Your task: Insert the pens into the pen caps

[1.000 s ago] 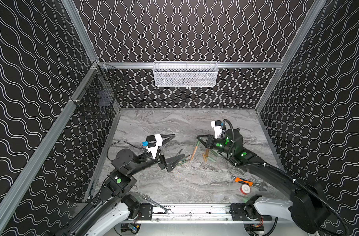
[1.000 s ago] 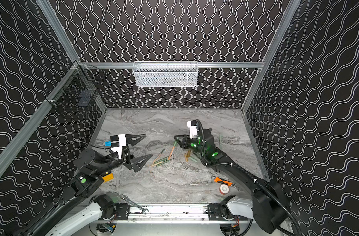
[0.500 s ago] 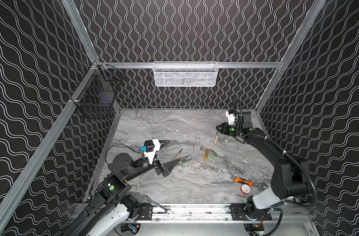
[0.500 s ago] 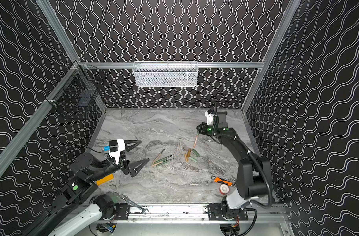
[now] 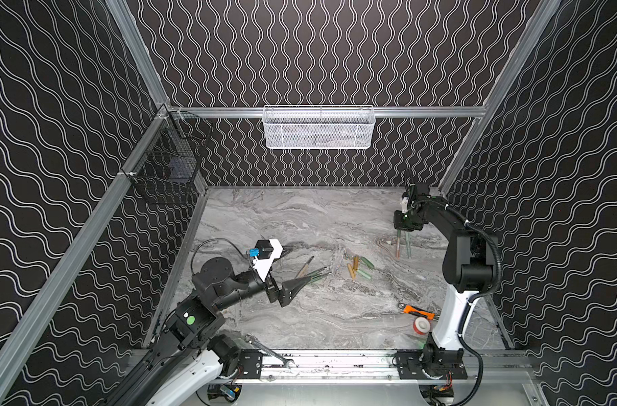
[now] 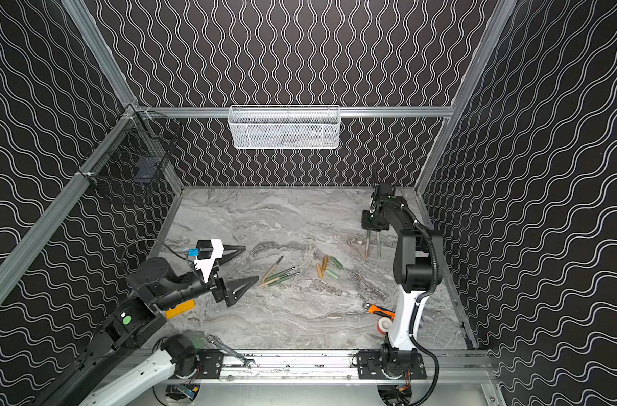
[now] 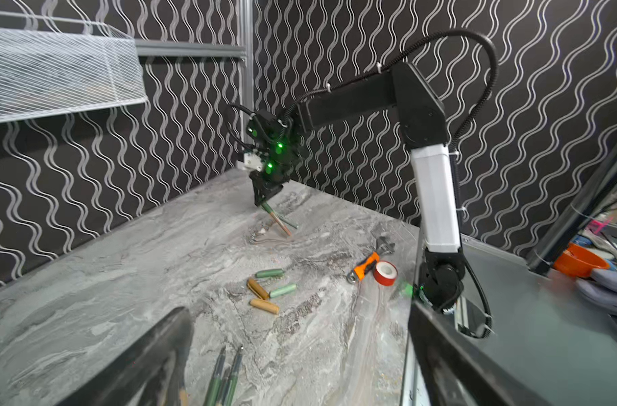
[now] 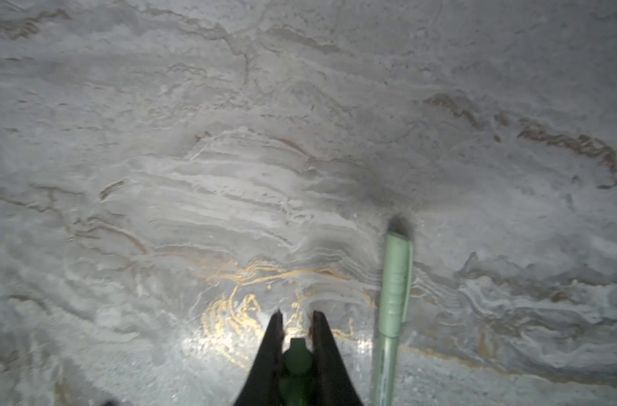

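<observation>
Though both top views blur the grip, its wrist view shows right tool [image 8: 297,313] clamping a pen [image 8: 296,355]; left tool [image 5: 301,263] gapes.

Right gripper [image 8: 297,315]: matt black plastic. Held pen [image 8: 296,355] btw its jaws = darker green plastic, slight gloss. Capped pen [image 8: 394,281] just beside it: pale green, satin-smooth plastic w/ moulded clip. Tabletop [image 8: 229,175] under the tips: grey marble-look, smooth, semi-gloss w/ glare patch. Pen caps [image 7: 264,306] ahead of left gripper [image 5: 302,262]: matt tan & green plastic.
</observation>
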